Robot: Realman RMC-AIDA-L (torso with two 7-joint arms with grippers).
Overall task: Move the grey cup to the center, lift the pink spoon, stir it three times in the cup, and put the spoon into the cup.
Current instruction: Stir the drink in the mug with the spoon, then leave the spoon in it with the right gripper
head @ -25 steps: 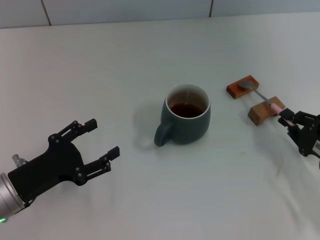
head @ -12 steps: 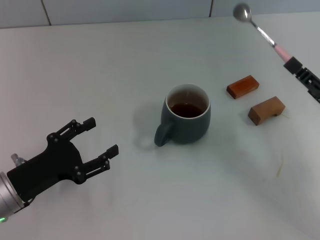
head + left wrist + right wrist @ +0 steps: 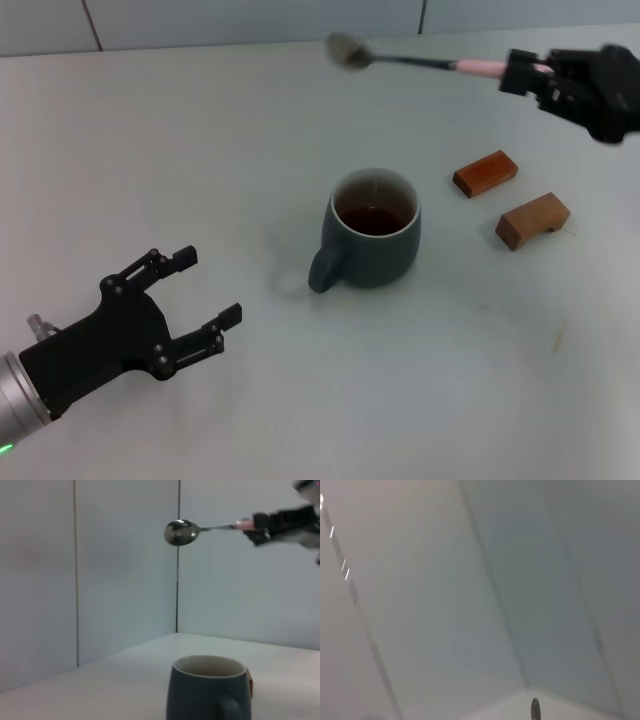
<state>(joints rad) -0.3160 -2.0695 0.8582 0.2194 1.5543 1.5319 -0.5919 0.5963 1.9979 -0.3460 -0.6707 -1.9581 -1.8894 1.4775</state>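
The grey cup [image 3: 372,232] stands at the table's middle with dark liquid inside and its handle toward the front left. It also shows in the left wrist view [image 3: 210,690]. My right gripper [image 3: 522,74] is shut on the pink spoon [image 3: 420,60] by its pink handle. It holds the spoon level, high in the air, with the silver bowl to the left, above and behind the cup. The spoon also shows in the left wrist view [image 3: 182,531], and its tip shows in the right wrist view [image 3: 535,709]. My left gripper [image 3: 200,295] is open and empty, front left of the cup.
Two brown wooden blocks [image 3: 485,172] [image 3: 531,220] lie to the right of the cup. A tiled wall [image 3: 250,20] runs along the table's back edge.
The right gripper lifted the spoon off the wooden blocks, then swung it left and turned it level over the cup area. The left gripper has stayed almost in place.
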